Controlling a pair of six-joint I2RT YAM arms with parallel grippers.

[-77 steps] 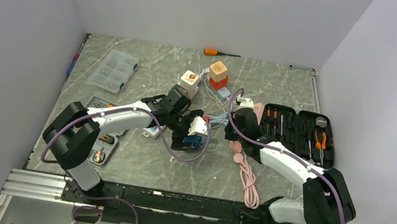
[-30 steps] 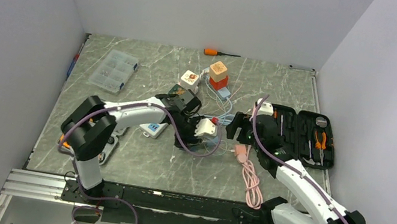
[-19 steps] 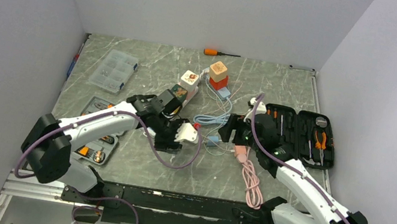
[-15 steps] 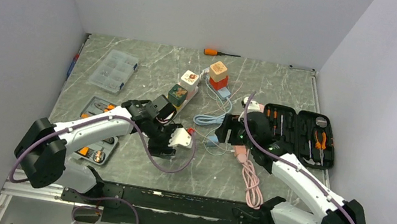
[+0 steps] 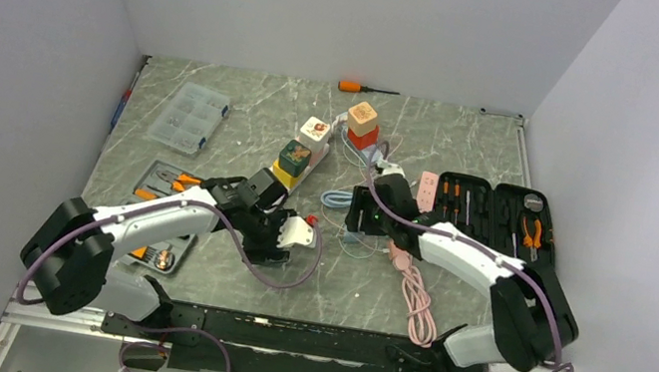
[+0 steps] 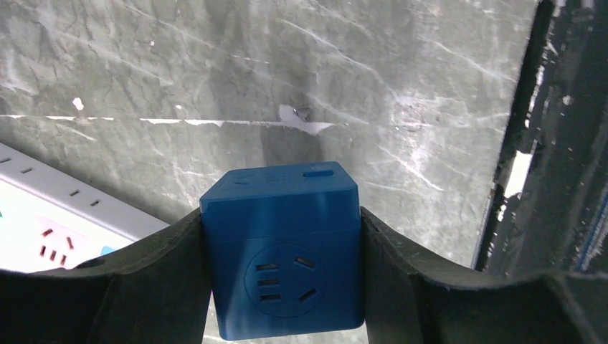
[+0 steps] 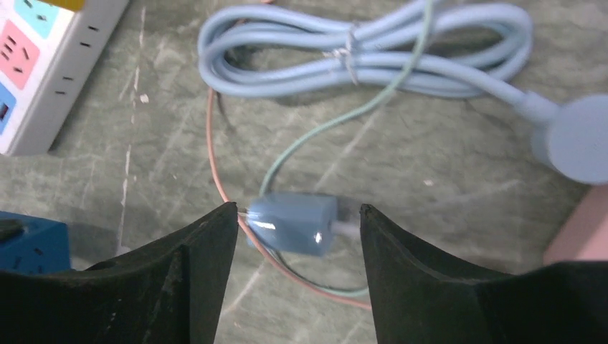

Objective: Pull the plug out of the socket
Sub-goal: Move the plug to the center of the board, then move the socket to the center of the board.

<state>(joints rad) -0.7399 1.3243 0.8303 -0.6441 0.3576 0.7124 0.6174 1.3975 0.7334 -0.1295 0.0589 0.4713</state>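
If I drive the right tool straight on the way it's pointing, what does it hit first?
Most likely the pale blue plug lying between its fingers, then the table; depth is hard to judge.

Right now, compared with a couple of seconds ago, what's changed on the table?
The left gripper, shut on the blue socket cube, pulled back toward the near left, away from the right gripper, which swung left and now straddles the light-blue plug, jaws open. The tool case, pink cable and screwdriver stayed put.

Socket (image 6: pixel 283 251) sits between the left fingers (image 6: pixel 158 287), plug (image 7: pixel 290 222) lies on the table (image 7: pixel 444 236) between the right fingers (image 7: pixel 186 279), cable (image 7: pixel 301 79) behind, strip (image 7: pixel 43 64) left.
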